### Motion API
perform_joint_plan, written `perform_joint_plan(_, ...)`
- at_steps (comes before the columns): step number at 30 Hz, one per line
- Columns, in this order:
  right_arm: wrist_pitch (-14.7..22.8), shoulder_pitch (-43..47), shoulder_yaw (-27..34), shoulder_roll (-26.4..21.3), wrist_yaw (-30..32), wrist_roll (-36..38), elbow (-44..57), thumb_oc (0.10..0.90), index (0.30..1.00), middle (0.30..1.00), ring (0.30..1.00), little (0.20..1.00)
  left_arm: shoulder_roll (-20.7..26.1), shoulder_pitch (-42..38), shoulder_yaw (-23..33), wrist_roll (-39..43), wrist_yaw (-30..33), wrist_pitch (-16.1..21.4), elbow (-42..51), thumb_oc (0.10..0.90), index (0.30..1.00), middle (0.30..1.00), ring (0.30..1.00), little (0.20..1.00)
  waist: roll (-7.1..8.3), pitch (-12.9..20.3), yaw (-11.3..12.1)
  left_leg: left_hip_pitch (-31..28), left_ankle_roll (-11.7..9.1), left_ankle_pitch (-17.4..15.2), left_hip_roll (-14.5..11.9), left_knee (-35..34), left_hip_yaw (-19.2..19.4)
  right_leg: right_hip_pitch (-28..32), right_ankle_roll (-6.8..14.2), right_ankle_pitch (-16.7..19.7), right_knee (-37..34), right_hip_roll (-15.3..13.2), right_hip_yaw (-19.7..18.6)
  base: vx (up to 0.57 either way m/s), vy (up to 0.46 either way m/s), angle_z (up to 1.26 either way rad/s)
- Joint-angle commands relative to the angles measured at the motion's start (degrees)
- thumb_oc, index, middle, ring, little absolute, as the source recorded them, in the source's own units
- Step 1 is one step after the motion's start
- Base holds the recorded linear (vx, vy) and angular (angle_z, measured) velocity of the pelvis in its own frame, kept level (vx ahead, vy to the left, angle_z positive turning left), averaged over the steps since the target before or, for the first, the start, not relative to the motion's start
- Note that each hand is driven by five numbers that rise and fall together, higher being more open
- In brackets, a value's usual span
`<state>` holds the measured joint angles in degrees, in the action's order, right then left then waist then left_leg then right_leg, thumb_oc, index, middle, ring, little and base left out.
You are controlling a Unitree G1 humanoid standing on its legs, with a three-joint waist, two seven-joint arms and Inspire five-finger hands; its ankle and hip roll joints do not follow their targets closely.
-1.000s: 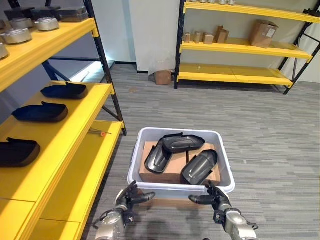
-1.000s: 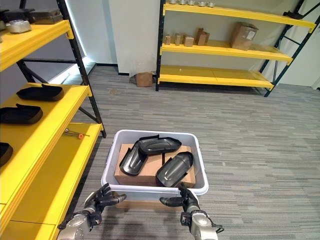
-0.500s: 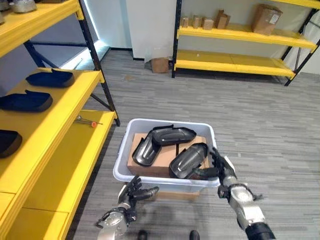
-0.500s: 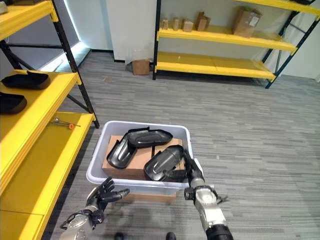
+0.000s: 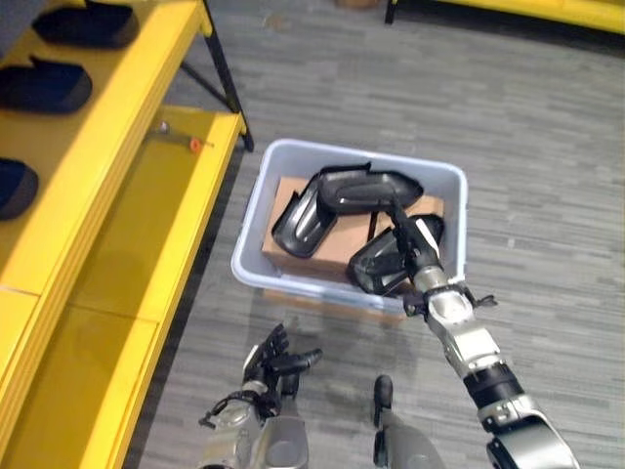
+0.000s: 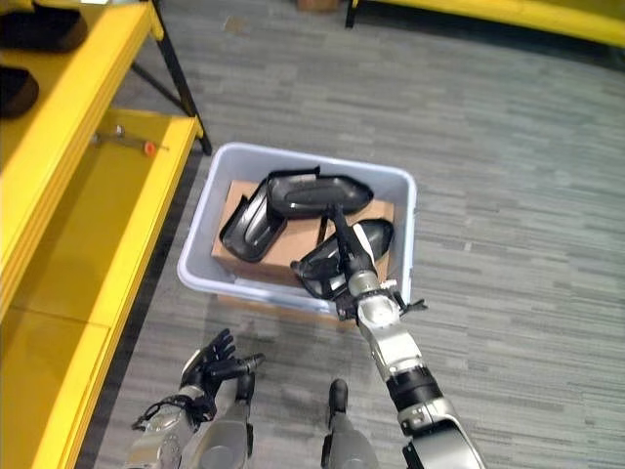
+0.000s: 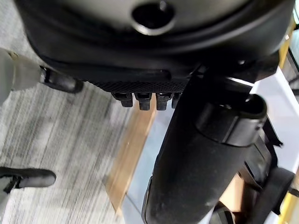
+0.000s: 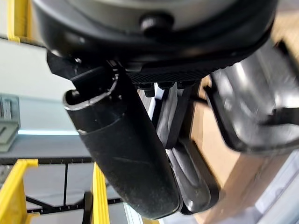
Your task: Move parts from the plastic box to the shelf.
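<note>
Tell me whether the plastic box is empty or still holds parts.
Still holds parts: three dark parts lie on cardboard inside the plastic box. The right robot hand reaches onto the nearest one.

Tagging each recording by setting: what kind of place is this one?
Likely a warehouse or workshop storeroom: yellow steel shelving with black uprights holds dark moulded plastic parts, and a pale grey plastic box of similar black parts sits on grey carpeted floor.

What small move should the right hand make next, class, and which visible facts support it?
Probably move the open right hand farther forward, over the far black part. Its straight fingers already reach into the plastic box and lie over the nearest part, which rests on a cardboard box. The left hand hangs low outside the box, so it cannot help yet.
</note>
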<state>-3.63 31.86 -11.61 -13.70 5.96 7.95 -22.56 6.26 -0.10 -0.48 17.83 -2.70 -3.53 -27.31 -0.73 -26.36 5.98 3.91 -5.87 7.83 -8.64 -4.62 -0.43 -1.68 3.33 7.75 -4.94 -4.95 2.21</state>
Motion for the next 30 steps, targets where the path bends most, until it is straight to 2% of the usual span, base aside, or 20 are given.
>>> perform_joint_plan(1,4.07,12.15,2.72,-0.63,4.4,0.56,2.21,0.9,1.0,1.0,1.0,1.0,1.4,-1.18,-0.03,3.09,0.39,3.9,5.36,0.9,1.0,1.0,1.0,1.0,0.38,0.57,-0.15,-2.57,3.52,-2.19,0.2,0.06,1.18,2.84,-3.67,-2.18,0.31,-5.4,-0.16,-0.06,0.008,-0.02)
perform_joint_plan(9,3.14,22.0,1.61,-0.95,7.06,1.65,-1.72,0.9,1.0,1.0,1.0,1.0,1.69,-2.74,-0.64,3.5,0.98,3.66,5.42,0.9,1.0,1.0,1.0,1.0,0.92,-3.39,0.43,-1.5,3.15,-1.96,0.01,0.53,1.06,2.34,-3.73,-1.99,-0.06,-5.39,0.07,-0.01,0.001,0.0)
perform_joint_plan(17,2.06,27.9,0.77,-1.11,9.28,0.38,-2.22,0.9,1.0,1.0,1.0,1.0,1.73,-3.44,-0.9,3.38,2.14,3.81,5.68,0.9,1.0,1.0,1.0,1.0,2.22,-3.43,0.79,0.89,3.08,-1.91,0.24,0.64,0.87,0.53,-3.63,-1.89,-0.06,-5.55,0.06,0.02,0.037,0.01)
perform_joint_plan(24,2.01,33.82,0.46,0.06,10.84,6.31,-8.43,0.9,1.0,1.0,1.0,1.0,1.72,-2.87,-0.5,3.78,2.46,3.49,5.85,0.9,1.0,1.0,1.0,1.0,2.76,-3.43,1.82,0.4,3.08,-2.18,0.51,-0.02,0.9,0.75,-3.47,-1.85,-0.03,-5.93,-0.12,0.03,0.053,0.01)
perform_joint_plan(30,2.02,35.95,-0.5,0.81,10.63,7.81,-10.04,0.9,1.0,1.0,1.0,1.0,1.82,-2.9,-0.15,4.16,2.53,3.4,6.02,0.9,1.0,1.0,1.0,1.0,3.34,-3.43,2.42,0.09,3.0,-2.39,0.59,0.2,0.93,0.96,-3.4,-1.79,-0.05,-5.97,-0.26,0.02,0.042,0.01)
